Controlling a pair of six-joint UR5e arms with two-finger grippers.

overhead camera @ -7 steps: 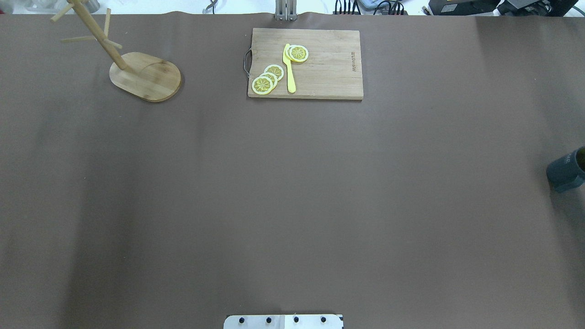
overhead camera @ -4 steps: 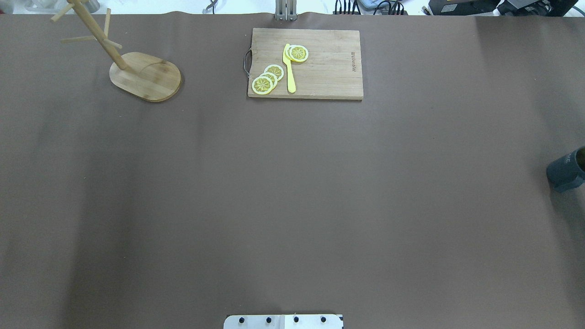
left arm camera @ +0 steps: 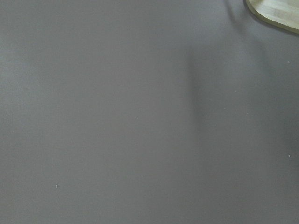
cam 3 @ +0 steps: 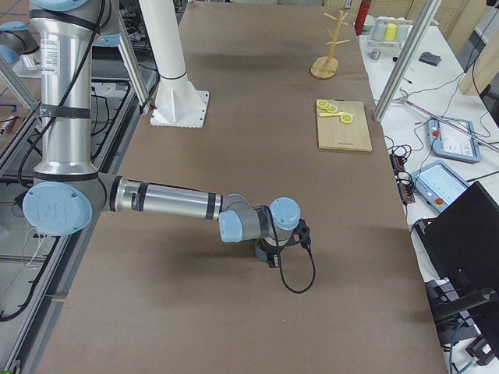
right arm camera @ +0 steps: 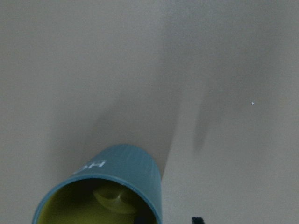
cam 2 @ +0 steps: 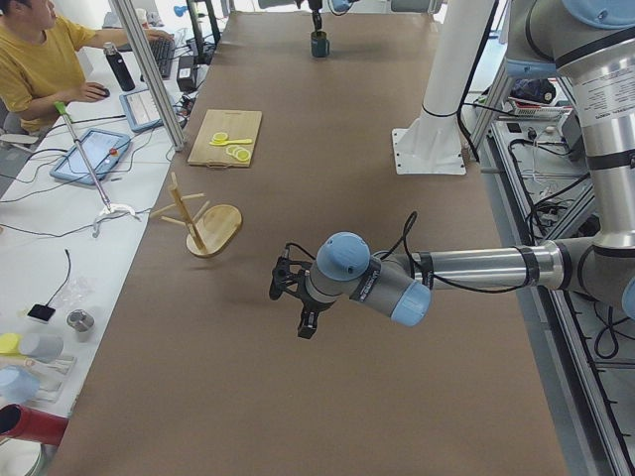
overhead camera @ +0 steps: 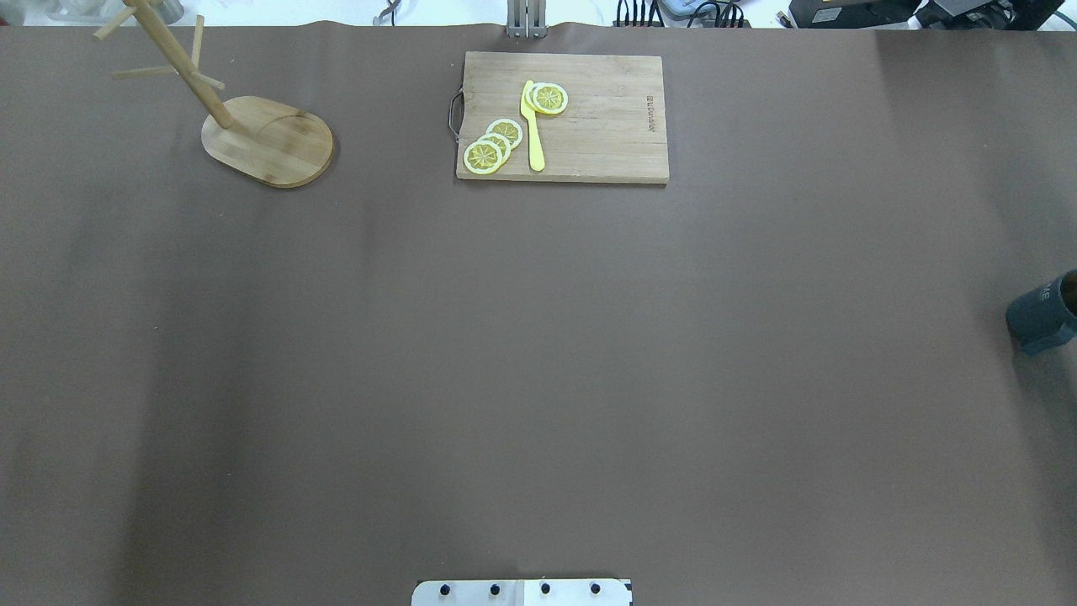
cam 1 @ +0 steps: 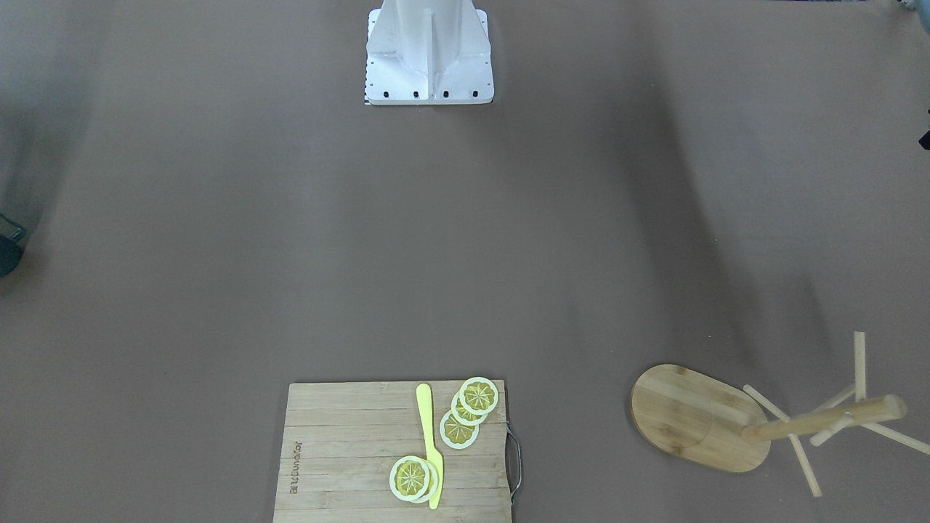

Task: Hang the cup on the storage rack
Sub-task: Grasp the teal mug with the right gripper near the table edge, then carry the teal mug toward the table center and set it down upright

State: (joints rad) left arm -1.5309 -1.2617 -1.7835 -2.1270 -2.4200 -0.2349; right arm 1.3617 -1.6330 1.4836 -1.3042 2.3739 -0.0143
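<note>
The dark teal-blue cup (overhead camera: pixel 1042 315) with "HOME" lettering stands upright at the table's far right edge. It also shows in the front view (cam 1: pixel 7 253) and in the right wrist view (right arm camera: pixel 117 179), where its yellow-olive inside is visible. My right gripper (cam 3: pixel 274 251) hovers right at the cup (cam 3: pixel 260 249); it is half open, though I cannot tell whether it is closing. The wooden storage rack (overhead camera: pixel 269 141) stands at the far left, with bare pegs. My left gripper (cam 2: pixel 296 302) hangs over bare table near the rack (cam 2: pixel 206 224); it is open.
A wooden cutting board (overhead camera: pixel 589 126) with lemon slices (overhead camera: pixel 492 145) and a yellow knife (overhead camera: pixel 533 126) lies at the far middle. The robot's white base (cam 1: pixel 429 51) stands at the near edge. An operator (cam 2: pixel 40 59) sits beside the table.
</note>
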